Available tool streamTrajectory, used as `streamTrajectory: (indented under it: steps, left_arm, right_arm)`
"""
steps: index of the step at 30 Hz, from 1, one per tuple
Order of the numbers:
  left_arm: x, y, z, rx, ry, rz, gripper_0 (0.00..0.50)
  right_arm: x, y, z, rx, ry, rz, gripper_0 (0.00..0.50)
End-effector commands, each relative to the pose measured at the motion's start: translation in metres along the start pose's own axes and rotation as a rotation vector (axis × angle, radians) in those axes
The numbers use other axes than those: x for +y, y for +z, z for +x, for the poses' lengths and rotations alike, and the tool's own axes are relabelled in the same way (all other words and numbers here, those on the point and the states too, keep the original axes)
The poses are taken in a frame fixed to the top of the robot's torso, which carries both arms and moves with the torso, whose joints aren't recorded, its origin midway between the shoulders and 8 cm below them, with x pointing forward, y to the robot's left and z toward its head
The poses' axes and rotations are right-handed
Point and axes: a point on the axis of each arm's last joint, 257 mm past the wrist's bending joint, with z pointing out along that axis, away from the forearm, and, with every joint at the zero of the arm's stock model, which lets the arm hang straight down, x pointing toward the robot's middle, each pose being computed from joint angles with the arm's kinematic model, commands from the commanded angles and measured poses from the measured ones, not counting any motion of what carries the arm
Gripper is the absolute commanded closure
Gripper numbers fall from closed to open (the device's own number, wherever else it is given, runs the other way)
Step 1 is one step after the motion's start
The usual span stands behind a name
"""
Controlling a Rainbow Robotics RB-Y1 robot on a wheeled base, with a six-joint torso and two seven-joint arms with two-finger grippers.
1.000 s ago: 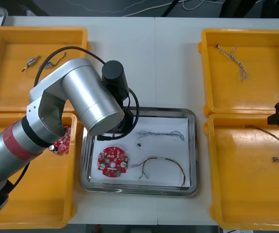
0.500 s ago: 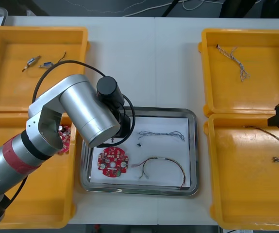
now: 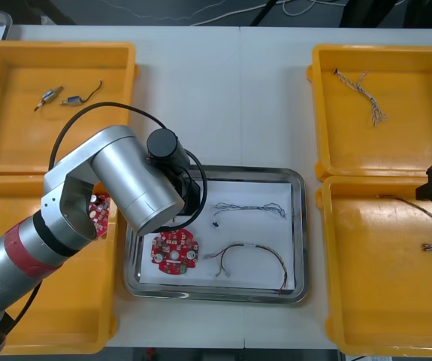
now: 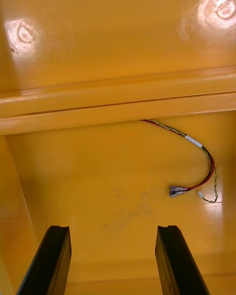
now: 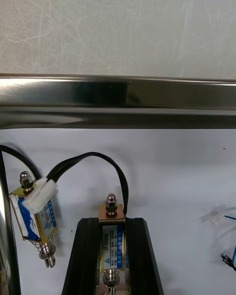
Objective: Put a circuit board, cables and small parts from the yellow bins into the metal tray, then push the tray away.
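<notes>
Low at the ten o'clock corner of the shiny, white-lined metal tray (image 5: 118, 96), the left gripper (image 5: 112, 226) pinched a small brass-bodied metal part (image 5: 111, 209) narrowly, likely to release it there. The right gripper (image 4: 113, 232) hovered wide-fingered over a yellow plastic bin (image 4: 93, 177) at four o'clock.

The metal tray (image 5: 118, 96) has a shiny, mirror-smooth rim and a matt white floor; the yellow bins (image 3: 396, 286) are glossy, smooth plastic
</notes>
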Motion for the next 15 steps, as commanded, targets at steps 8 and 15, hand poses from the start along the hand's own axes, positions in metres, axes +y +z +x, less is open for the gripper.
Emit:
streamTrajectory:
  steps: [8, 15]
  left_arm:
    - [-0.0147, 0.0028, 0.0115, -0.002, 0.009, 0.025, 0.500]
    - [-0.0144, 0.0028, 0.0111, -0.004, 0.007, 0.024, 0.438]
  right_arm:
    - [-0.0136, -0.0132, -0.0045, -0.028, -0.059, 0.039, 0.000]
    - [-0.0136, -0.0132, -0.0045, -0.028, -0.059, 0.039, 0.000]
